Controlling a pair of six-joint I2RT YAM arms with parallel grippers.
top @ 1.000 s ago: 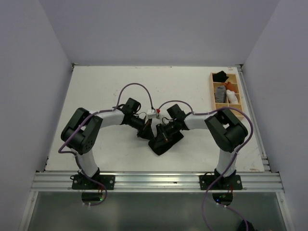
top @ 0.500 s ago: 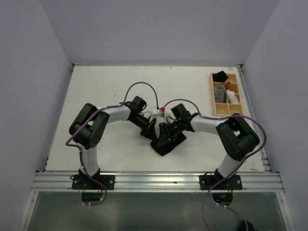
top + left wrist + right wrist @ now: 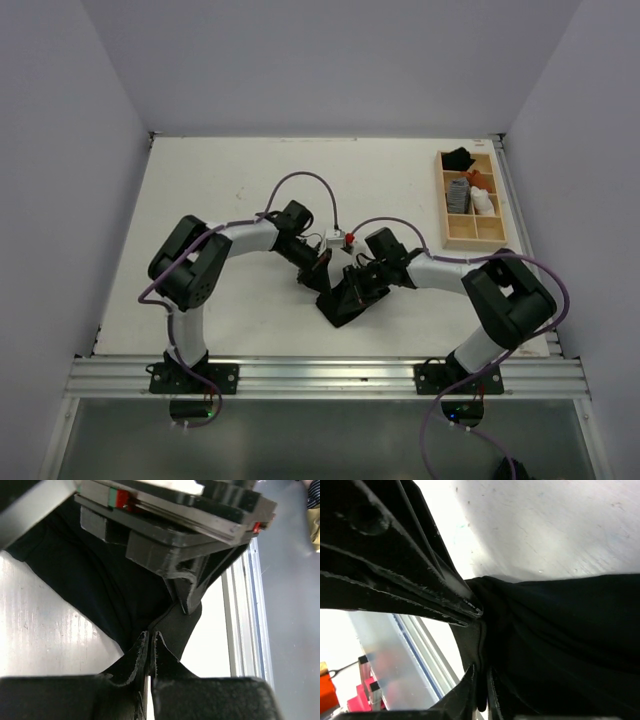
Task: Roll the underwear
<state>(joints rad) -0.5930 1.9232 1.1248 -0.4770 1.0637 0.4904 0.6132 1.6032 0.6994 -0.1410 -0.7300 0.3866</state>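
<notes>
Pale, smooth walls (image 3: pixel 60 150) enclose a flat white table (image 3: pixel 200 200), scuffed and matte, edged near the arms by a ribbed metal rail (image 3: pixel 320 372). A partitioned wooden tray (image 3: pixel 470 243) sits far right. The underwear (image 3: pixel 340 310), soft crumpled black fabric, lies mid-table toward the near edge. The left gripper (image 3: pixel 150 635) and the right gripper (image 3: pixel 481 672) each pinch a thin fold of it, jaws almost together.

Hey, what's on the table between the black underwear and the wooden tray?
Top view: bare table between underwear and tray, only the right arm reaching over it.
</notes>
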